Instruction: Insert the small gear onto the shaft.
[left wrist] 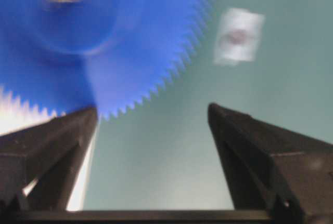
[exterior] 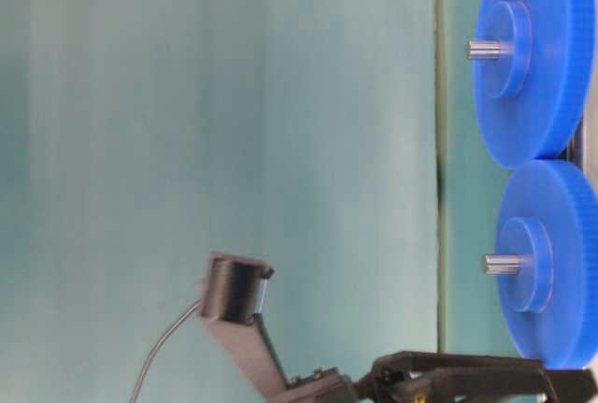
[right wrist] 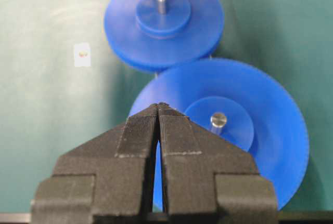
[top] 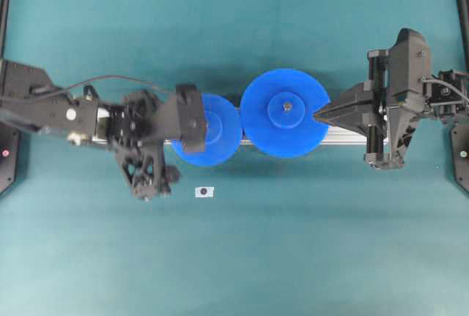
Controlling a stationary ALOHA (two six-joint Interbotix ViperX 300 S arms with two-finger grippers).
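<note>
The small gear (top: 220, 129) sits near the middle of the green tabletop (top: 234, 257), on the silver aluminium rail (top: 344, 136) that runs across the centre, and its teeth touch those of the larger blue gear (top: 284, 113) just beside it toward the right edge. In the table-level view the small gear (exterior: 547, 263) already sits on the shaft (exterior: 502, 264), whose metal tip pokes out through the raised hub; the larger gear (exterior: 528, 52) has its own pin (exterior: 486, 49) the same way.

The left gripper (top: 192, 118) hangs over the left half of the small gear, its black body hiding part of the disc from overhead. In the left wrist view its fingers (left wrist: 57, 135) are spread wide apart with nothing between them, and the toothed rim of the small gear (left wrist: 104, 42) lies just beyond the tips (this view is blurred).

The right gripper (top: 320, 116) points at the right rim of the larger gear. Its ribbed fingers (right wrist: 138, 135) are pressed together tip to tip and grasp nothing, right at the edge of the larger gear (right wrist: 244, 130), with the small gear (right wrist: 164, 24) farther off.

A small white tag with a dark dot (top: 204, 192) lies flat on the tabletop, toward the near edge, apart from both gears.
</note>
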